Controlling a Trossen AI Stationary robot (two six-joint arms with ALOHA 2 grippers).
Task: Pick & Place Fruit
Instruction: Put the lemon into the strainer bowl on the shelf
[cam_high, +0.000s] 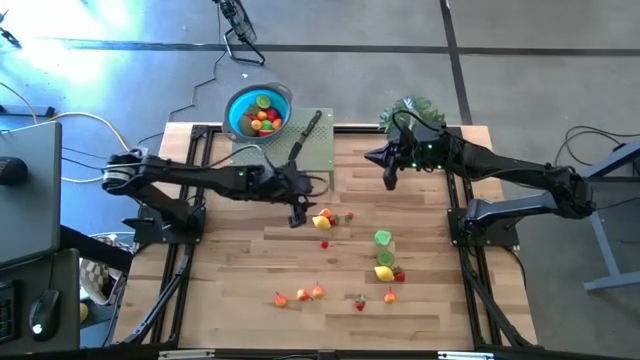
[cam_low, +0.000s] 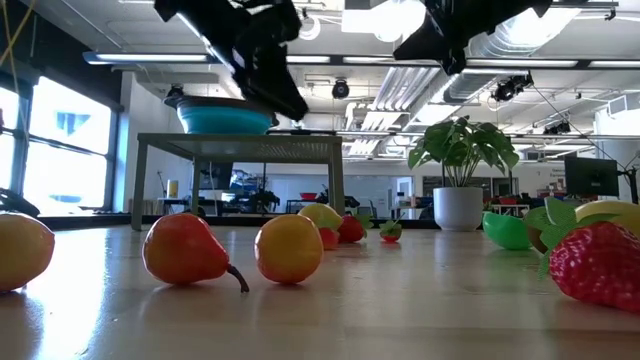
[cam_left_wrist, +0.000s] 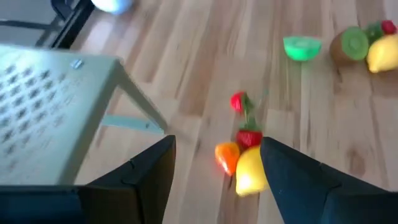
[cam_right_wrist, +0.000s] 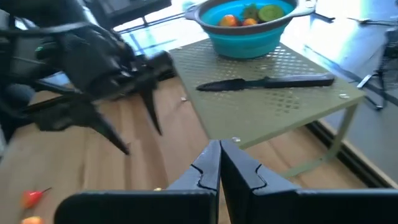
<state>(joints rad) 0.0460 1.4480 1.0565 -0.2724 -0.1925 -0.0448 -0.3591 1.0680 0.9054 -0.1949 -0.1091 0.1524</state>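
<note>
**Left jaws open above the nearest fruit cluster**

The left gripper (cam_high: 297, 215) hangs with its jaws spread apart and nothing between them; in its wrist view the two dark fingers (cam_left_wrist: 146, 180) frame fruit lying on the wood below. Just ahead of them on the worktop (cam_high: 420, 300) lies a small cluster: a yellow piece (cam_left_wrist: 250, 171) touching an orange piece (cam_left_wrist: 227, 155), with a red piece (cam_left_wrist: 249, 138) against them. In the high view that cluster (cam_high: 323, 218) sits just to the right of the jaws, so the coming move looks like a short reach sideways and down. The yellow piece's long axis runs roughly along the line of the fingers, as far as can be told.

More fruit is scattered further toward the front edge, including a green half (cam_high: 383, 238) and a yellow lemon (cam_high: 383, 272). The blue bowl (cam_high: 240, 105), on the raised perforated stand (cam_high: 320, 150) beside a black-handled knife (cam_high: 305, 135), already holds several pieces.

The right gripper (cam_high: 389, 180) waits near the potted plant (cam_high: 415, 110), jaws closed and empty, well apart from the cluster; the left arm is clearly nearer.
</note>
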